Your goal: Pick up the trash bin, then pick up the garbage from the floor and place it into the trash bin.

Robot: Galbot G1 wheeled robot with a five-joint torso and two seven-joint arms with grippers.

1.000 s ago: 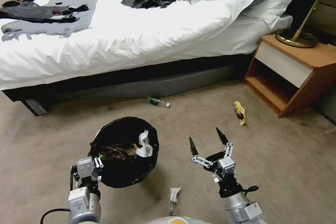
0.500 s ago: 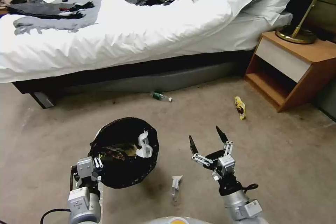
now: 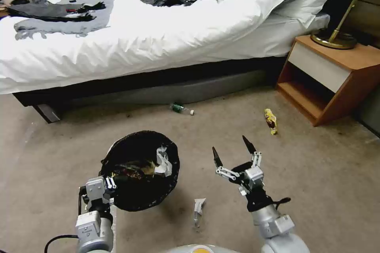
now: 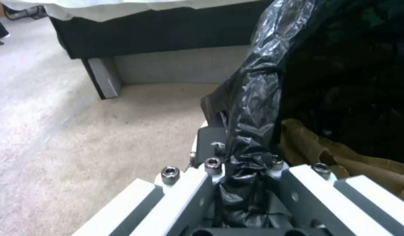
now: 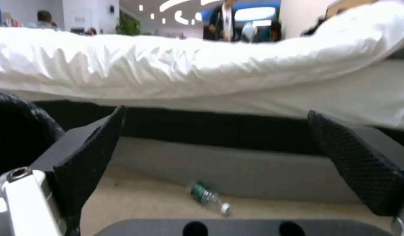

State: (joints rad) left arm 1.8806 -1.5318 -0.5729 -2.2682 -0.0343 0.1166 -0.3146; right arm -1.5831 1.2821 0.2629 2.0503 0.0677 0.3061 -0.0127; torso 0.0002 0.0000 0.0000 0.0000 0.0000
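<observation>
Left tool (image 3: 109,185): clamped on the rim of the small round bin with black bag liner (image 3: 139,170) (paper and cardboard scraps inside), held just above the beige carpet floor (image 3: 316,189). Right tool (image 3: 231,153): fingers wide apart, in the air beside the bin. On the floor: white paper scrap (image 3: 198,208) nearest, green-labelled plastic bottle (image 3: 182,108) by the white-sheeted bed (image 3: 158,35), yellow snack wrapper (image 3: 271,120) near the wooden nightstand (image 3: 336,79).

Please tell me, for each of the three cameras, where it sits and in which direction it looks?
Head view: high on the robot, looking down at the carpet, bed and both arms.
Left wrist view: behind the left claw, shut on the trash bin rim.
Right wrist view: behind the open right claw, low, facing the bed's side.
Head and right wrist views share the small bottle.
</observation>
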